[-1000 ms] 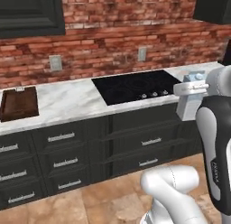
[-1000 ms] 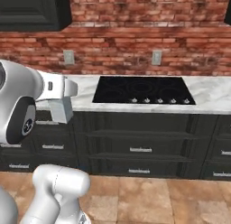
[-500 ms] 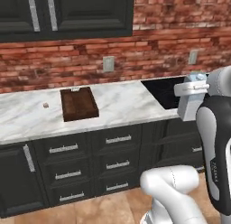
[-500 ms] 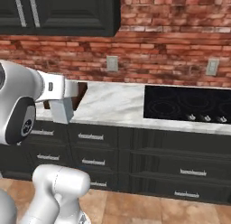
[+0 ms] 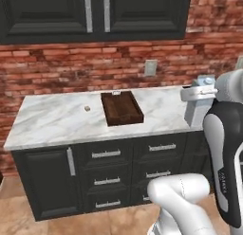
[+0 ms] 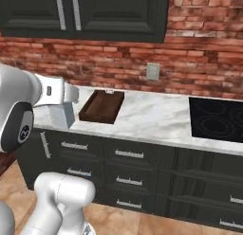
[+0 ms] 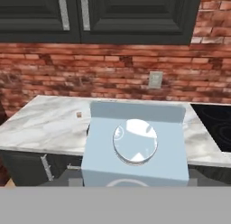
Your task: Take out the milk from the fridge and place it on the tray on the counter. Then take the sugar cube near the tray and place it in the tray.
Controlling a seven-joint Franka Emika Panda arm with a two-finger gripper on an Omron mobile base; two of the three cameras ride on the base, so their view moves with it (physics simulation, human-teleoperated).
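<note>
The milk (image 5: 199,113), a pale blue-grey carton, hangs in front of the counter's (image 5: 52,120) right part, with my gripper (image 5: 199,102) shut on it. From the right base view the milk (image 6: 61,114) sits under the gripper (image 6: 62,106), left of the tray (image 6: 116,108). In the hand view the milk (image 7: 135,166) and its round cap take up the middle, hiding the fingers. The dark wooden tray (image 5: 105,111) lies mid-counter. The sugar cube (image 5: 87,108) rests just left of it, and the same sugar cube (image 7: 79,114) sits on the marble beyond the carton. The fridge is out of view.
A black cooktop (image 6: 218,118) is set into the counter (image 6: 156,118) to the right. A wall outlet (image 5: 150,67) sits on the brick wall behind the tray. Dark upper cabinets (image 5: 95,13) hang overhead, and dark drawers with silver handles (image 5: 107,154) are below.
The base has driven left along the counter, so the whole picture has shifted: tray and sugar cube came toward the centre, the cooktop slid right. The carton stays in the gripper.
</note>
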